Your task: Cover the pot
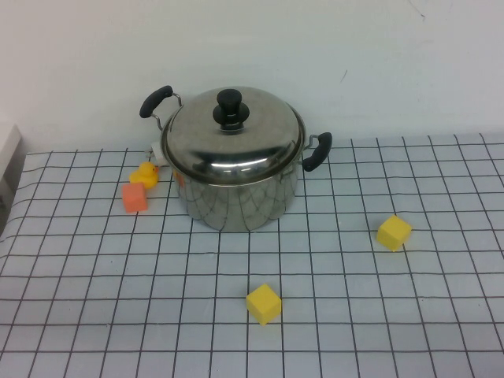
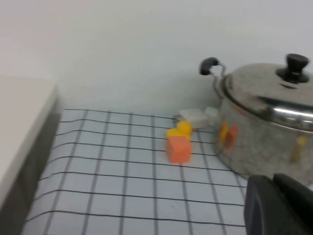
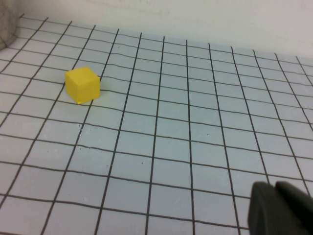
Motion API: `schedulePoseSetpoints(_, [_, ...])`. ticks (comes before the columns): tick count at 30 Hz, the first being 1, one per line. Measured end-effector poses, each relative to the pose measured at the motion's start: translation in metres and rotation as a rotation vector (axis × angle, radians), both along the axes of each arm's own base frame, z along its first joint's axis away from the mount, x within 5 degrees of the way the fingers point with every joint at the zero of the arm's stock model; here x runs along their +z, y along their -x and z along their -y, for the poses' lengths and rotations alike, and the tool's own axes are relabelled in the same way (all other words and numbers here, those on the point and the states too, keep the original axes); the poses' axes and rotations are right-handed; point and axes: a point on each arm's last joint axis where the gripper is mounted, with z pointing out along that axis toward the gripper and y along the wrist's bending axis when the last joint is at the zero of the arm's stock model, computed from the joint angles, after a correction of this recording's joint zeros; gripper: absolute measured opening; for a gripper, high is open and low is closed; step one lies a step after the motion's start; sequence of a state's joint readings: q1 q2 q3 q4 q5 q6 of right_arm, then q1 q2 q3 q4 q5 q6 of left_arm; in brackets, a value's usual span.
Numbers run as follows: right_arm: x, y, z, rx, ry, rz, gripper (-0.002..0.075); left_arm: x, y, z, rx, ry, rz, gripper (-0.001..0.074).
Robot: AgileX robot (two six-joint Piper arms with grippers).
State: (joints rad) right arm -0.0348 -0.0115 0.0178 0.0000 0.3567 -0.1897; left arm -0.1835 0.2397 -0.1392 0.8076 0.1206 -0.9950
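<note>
The grid-patterned table carries the pot near its far edge, an orange block and yellow duck beside it, and two yellow blocks nearer the front edge.

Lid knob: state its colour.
Black; the knob atop the lid shows best in the high view.

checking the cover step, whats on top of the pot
A domed steel lid with a black knob sits on the pot, hiding its inside. Both grippers are only dark corners in wrist views.
</note>
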Motion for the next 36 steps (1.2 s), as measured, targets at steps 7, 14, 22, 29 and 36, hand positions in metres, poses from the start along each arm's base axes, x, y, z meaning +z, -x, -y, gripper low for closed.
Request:
schedulePoseSetpoints(7, [0.0,0.0,0.0,0.0,0.0,0.0,0.0009,-0.001,0.013,-0.005,0.064,0.023,0.046,0.0])
schedulePoseSetpoints(14, [0.0,0.0,0.0,0.0,0.0,0.0,0.0009,-0.045,0.015,-0.002,0.042,0.044,-0.022,0.0])
schedulePoseSetpoints(22, [0.0,0.0,0.0,0.0,0.0,0.0,0.0009,-0.059,0.023,-0.003,0.057,0.085,-0.155,-0.0001])
schedulePoseSetpoints(29, [0.0,0.0,0.0,0.0,0.0,0.0,0.0009,-0.059,0.023,-0.001,0.032,0.063,-0.155,-0.0001])
schedulePoseSetpoints(36, [0.0,0.0,0.0,0.0,0.0,0.0,0.0009,-0.059,0.023,0.0,0.012,-0.006,-0.153,-0.0001])
